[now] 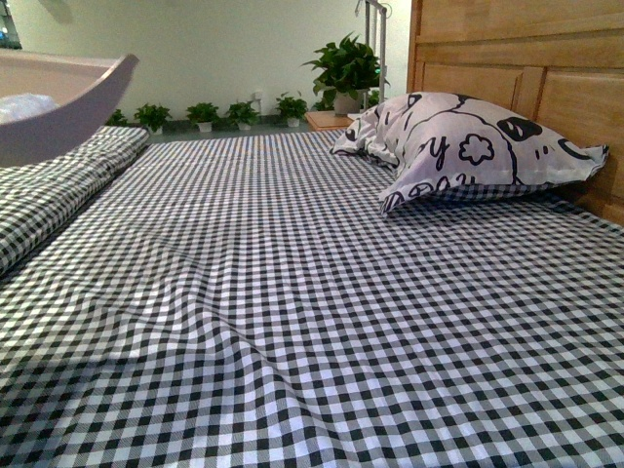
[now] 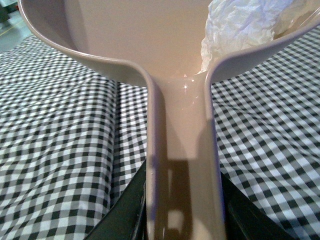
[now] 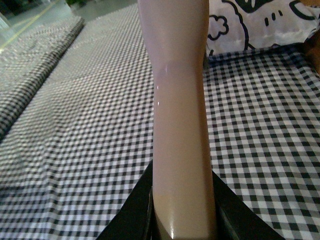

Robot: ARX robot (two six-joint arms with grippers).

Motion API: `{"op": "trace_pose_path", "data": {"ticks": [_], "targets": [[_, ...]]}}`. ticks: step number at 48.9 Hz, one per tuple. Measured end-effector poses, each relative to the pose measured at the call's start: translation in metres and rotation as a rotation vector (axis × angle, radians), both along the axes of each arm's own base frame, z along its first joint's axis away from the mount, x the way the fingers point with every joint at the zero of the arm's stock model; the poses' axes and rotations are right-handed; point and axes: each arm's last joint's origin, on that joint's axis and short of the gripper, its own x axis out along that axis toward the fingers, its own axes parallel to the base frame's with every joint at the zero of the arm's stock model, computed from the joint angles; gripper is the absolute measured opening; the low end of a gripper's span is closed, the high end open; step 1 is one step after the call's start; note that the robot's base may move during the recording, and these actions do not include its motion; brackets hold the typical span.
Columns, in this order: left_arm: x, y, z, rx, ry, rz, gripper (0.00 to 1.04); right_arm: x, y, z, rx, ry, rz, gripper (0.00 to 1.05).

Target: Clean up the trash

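Trash [image 2: 240, 25] is lying inside the dustpan [image 2: 115, 35], at twelve o'clock from the left gripper [image 2: 182, 220], which is clenching the pan's handle [image 2: 182, 150]. Right gripper [image 3: 182, 220] is grasping a similar pinkish handle [image 3: 177, 100], its long axis pointing toward twelve o'clock.

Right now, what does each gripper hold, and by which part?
The left gripper holds the dustpan by its handle. The right gripper holds a pinkish handle; its tool's head is out of view.
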Motion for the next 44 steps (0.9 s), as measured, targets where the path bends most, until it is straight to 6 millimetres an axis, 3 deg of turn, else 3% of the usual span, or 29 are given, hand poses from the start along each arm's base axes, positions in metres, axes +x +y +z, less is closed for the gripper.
{"op": "trace_pose_path", "data": {"ticks": [7, 18, 33, 44], "targets": [[-0.024, -0.016, 0.020, -0.069, -0.068, 0.091, 0.26, -0.053, -0.003, 0.030, 0.102, -0.068, 0.041, 0.20], [-0.072, -0.046, 0.040, -0.115, -0.139, 0.035, 0.26, -0.116, 0.008, 0.070, 0.244, -0.143, 0.096, 0.20], [-0.113, -0.055, 0.043, -0.129, -0.160, 0.018, 0.26, -0.160, 0.048, 0.082, 0.437, -0.087, 0.167, 0.20], [-0.133, -0.056, 0.042, -0.147, -0.160, 0.018, 0.26, -0.184, 0.060, 0.081, 0.483, -0.061, 0.167, 0.20]]}}
